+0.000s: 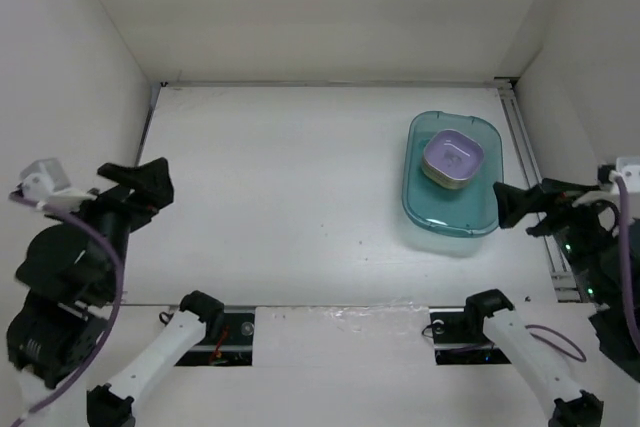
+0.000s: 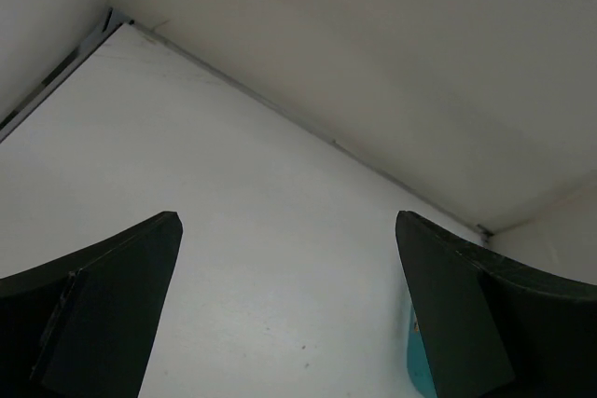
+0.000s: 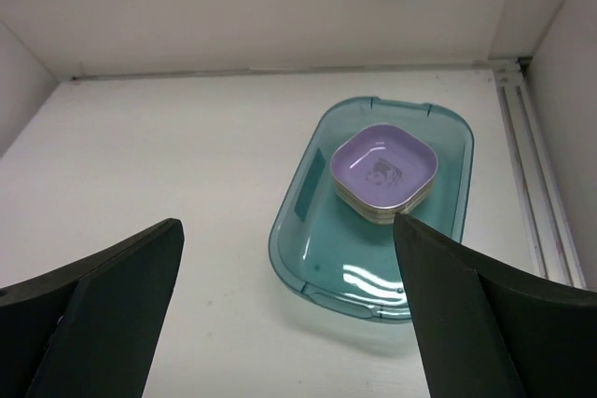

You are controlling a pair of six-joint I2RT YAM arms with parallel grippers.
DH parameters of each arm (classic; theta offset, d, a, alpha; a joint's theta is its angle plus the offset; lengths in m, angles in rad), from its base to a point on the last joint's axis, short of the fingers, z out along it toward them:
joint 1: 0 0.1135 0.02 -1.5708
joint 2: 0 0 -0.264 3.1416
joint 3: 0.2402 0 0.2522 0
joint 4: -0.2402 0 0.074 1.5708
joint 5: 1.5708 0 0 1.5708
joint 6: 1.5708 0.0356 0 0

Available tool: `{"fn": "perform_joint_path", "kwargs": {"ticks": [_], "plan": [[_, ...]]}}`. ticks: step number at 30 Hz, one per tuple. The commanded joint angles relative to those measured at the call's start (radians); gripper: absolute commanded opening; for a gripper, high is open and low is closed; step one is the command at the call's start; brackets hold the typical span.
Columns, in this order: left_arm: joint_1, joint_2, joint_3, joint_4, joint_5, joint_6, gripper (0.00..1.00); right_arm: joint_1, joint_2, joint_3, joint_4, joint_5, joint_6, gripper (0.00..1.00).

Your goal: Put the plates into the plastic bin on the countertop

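A stack of plates (image 1: pixel 453 157), its top one purple with a dark centre mark, sits in the far half of the translucent teal plastic bin (image 1: pixel 440 212) at the right of the white countertop (image 1: pixel 280 187). My right gripper (image 1: pixel 522 212) hovers just right of the bin's near end, open and holding nothing. In the right wrist view the plates (image 3: pixel 382 170) and the bin (image 3: pixel 317 249) lie ahead of the right gripper (image 3: pixel 287 230). Far off at the left edge, my left gripper (image 1: pixel 148 192) is open and holds nothing. In the left wrist view only a sliver of the bin (image 2: pixel 417 361) shows beside the left gripper (image 2: pixel 286 230).
White walls close in the countertop at the back and both sides. A metal rail (image 1: pixel 530 177) runs along the right edge beside the bin. The arm bases (image 1: pixel 200 312) stand at the near edge.
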Motion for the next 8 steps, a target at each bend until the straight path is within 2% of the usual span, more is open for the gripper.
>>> {"fn": "perform_joint_path", "kwargs": {"ticks": [1, 8], "plan": [[0.001, -0.053, 0.059, -0.084, 0.009, 0.0, 1.0, 0.011, -0.039, 0.079, -0.14, -0.041, -0.063, 1.0], [0.001, -0.088, 0.059, -0.16, -0.016, -0.009, 1.0, 0.046, -0.077, 0.065, -0.189, 0.054, -0.075, 1.0]]}}
